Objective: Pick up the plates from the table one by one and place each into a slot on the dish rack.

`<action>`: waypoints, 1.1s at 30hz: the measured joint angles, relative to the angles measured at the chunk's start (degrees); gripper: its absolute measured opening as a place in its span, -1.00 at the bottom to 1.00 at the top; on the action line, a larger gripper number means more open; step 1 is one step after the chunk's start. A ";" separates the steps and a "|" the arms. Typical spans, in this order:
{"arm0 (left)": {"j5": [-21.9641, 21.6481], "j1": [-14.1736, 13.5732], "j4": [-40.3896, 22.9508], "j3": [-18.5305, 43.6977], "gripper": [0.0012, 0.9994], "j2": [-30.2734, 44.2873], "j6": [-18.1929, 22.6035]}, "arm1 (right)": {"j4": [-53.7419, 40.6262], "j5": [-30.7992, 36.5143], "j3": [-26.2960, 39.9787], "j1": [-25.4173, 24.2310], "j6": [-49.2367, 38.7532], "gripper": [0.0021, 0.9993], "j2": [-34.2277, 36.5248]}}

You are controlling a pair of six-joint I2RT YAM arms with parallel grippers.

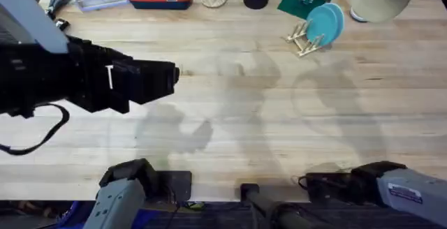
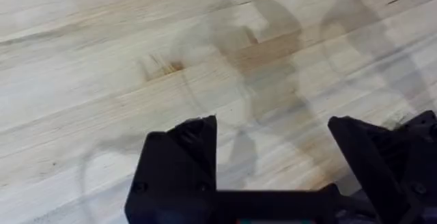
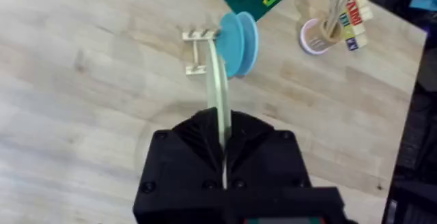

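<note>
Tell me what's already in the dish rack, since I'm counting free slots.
Two teal plates stand upright in the dish rack. Bare pegs show in front of them; the plates hide any slots behind them.

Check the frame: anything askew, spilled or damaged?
Nothing stands out. Two teal plates stand upright in the dish rack. The right claw is shut on a cream plate, edge-on. The left claw is open over bare table.
</note>
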 joint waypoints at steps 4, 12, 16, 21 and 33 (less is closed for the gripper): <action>0.00 0.00 0.00 0.00 0.99 0.00 0.00 | 1.84 -0.02 0.00 -1.17 -1.12 -0.94 0.00; 0.00 0.00 0.00 0.00 0.99 0.00 0.00 | 5.30 -0.60 0.00 -1.88 -3.71 -0.94 0.00; 0.00 0.00 0.00 0.00 0.99 0.00 0.00 | 7.64 -0.87 0.00 -1.88 -4.76 -0.94 0.00; 0.00 0.00 0.00 0.00 0.99 0.00 0.00 | 8.87 -0.90 0.00 -1.89 -5.20 -0.94 0.00; 0.00 0.00 0.00 0.00 0.99 0.00 -0.02 | 8.81 -6.04 0.00 -7.87 -2.50 -0.94 0.00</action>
